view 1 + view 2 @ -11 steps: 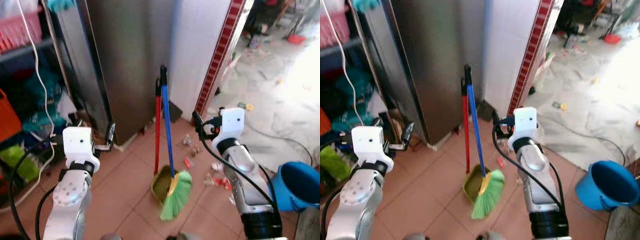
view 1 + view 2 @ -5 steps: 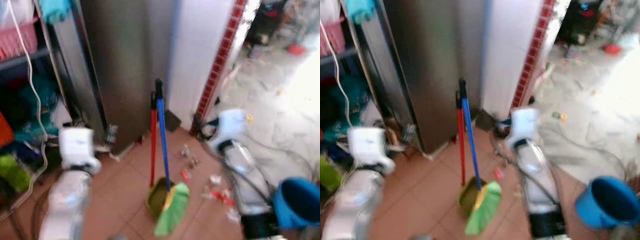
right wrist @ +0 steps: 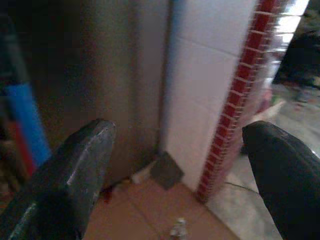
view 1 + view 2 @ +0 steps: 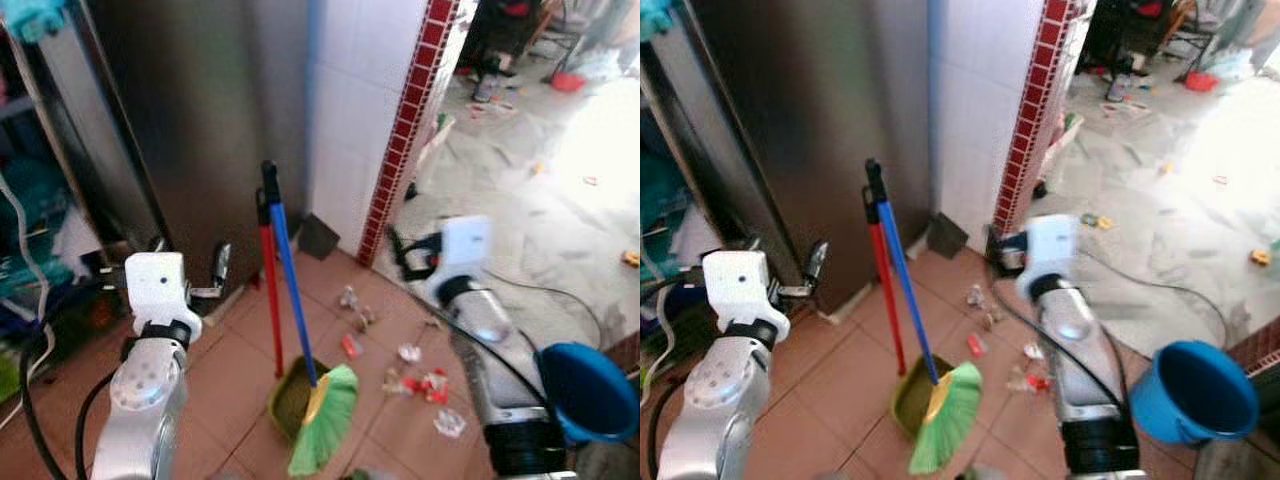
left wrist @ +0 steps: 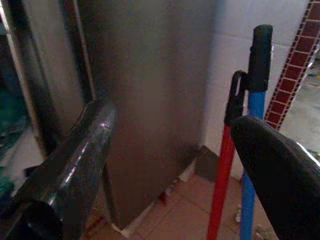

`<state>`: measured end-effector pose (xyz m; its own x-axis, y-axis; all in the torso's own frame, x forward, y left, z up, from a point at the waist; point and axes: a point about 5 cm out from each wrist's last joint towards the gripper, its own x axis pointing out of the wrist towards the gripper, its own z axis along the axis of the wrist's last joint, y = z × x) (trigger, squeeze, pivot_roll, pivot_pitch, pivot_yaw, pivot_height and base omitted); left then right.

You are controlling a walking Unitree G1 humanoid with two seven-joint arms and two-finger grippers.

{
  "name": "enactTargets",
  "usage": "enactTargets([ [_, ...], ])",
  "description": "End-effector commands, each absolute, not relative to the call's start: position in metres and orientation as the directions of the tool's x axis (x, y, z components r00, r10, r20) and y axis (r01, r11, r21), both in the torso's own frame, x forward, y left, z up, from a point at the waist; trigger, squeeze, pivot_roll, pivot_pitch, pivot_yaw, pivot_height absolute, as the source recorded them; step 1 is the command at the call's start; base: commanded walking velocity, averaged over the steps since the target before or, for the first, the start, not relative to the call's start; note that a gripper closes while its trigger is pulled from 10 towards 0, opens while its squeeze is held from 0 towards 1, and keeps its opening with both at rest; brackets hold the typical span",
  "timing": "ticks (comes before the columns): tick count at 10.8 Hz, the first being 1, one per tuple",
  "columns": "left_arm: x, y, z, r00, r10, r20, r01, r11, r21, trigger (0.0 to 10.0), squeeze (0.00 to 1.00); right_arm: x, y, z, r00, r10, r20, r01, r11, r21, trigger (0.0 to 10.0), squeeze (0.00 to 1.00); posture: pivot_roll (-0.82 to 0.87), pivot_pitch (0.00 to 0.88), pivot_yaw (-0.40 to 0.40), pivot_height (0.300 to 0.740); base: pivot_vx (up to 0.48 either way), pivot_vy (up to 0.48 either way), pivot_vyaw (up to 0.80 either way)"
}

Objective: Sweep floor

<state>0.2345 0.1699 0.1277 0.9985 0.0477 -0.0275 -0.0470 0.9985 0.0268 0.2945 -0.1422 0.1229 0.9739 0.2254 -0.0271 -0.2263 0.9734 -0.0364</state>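
Observation:
A broom with a blue handle [image 4: 289, 290] and green bristles [image 4: 325, 422] stands upright in front of the steel cabinet. Beside it stands a red-handled dustpan [image 4: 288, 404]. Scraps of litter [image 4: 410, 365] lie scattered on the brown tiles to the right of the broom. My left gripper [image 4: 190, 262] is raised to the left of the handles, open and empty; in the left wrist view both handle tops [image 5: 252, 85] sit ahead of its fingers [image 5: 75, 165]. On the other side, near the red brick strip, my right gripper [image 4: 402, 258] is also open and empty.
A blue bucket [image 4: 590, 390] stands at the right edge near my right arm. A cluttered shelf [image 4: 30, 250] with cables is at the left. A white tiled wall with a red brick strip [image 4: 405, 130] juts out behind. A black cable [image 4: 560, 290] trails across the pale floor beyond.
The whole view has shifted, so the camera moved: broom, dustpan and bucket now sit further left in the picture. Both arms hold the same raised pose. Broom and dustpan still stand untouched.

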Motion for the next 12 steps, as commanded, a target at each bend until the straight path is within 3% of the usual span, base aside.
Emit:
enactTargets([
  [1, 0.232, 0.172, 0.134, 0.998, 0.056, -0.015, -0.055, 0.998, 0.040, 10.0, 0.00, 0.296, -0.141, 0.129, 0.964, 0.266, -0.023, -0.267, 0.963, -0.049, 10.0, 0.00, 0.02, 0.043, -0.058, 0.740, 0.000, 0.000, 0.00],
  [5, 0.189, 0.187, 0.119, 0.982, 0.139, -0.126, -0.118, 0.980, 0.159, 10.0, 0.00, 0.309, -0.133, 0.124, 0.878, 0.470, -0.089, -0.475, 0.879, -0.046, 10.0, 0.00, 0.09, 0.101, -0.072, 0.740, 0.000, 0.000, 0.00],
  [6, 0.183, 0.187, 0.122, 0.983, 0.146, -0.116, -0.123, 0.975, 0.185, 10.0, 0.00, 0.313, -0.125, 0.126, 0.856, 0.512, -0.070, -0.515, 0.855, -0.053, 10.0, 0.00, 0.10, 0.107, -0.082, 0.740, 0.000, 0.000, 0.80],
  [11, 0.185, 0.175, 0.130, 0.992, 0.089, -0.091, -0.071, 0.980, 0.187, 10.0, 0.00, 0.332, -0.108, 0.136, 0.868, 0.496, 0.013, -0.495, 0.867, -0.046, 10.0, 0.00, 0.11, 0.105, -0.083, 0.740, 0.000, 0.000, 0.79],
  [12, 0.186, 0.174, 0.129, 0.992, 0.088, -0.095, -0.069, 0.981, 0.181, 10.0, 0.00, 0.335, -0.105, 0.136, 0.878, 0.478, 0.013, -0.477, 0.878, -0.050, 10.0, 0.00, 0.12, 0.102, -0.087, 0.740, 0.000, 0.000, 0.00],
])
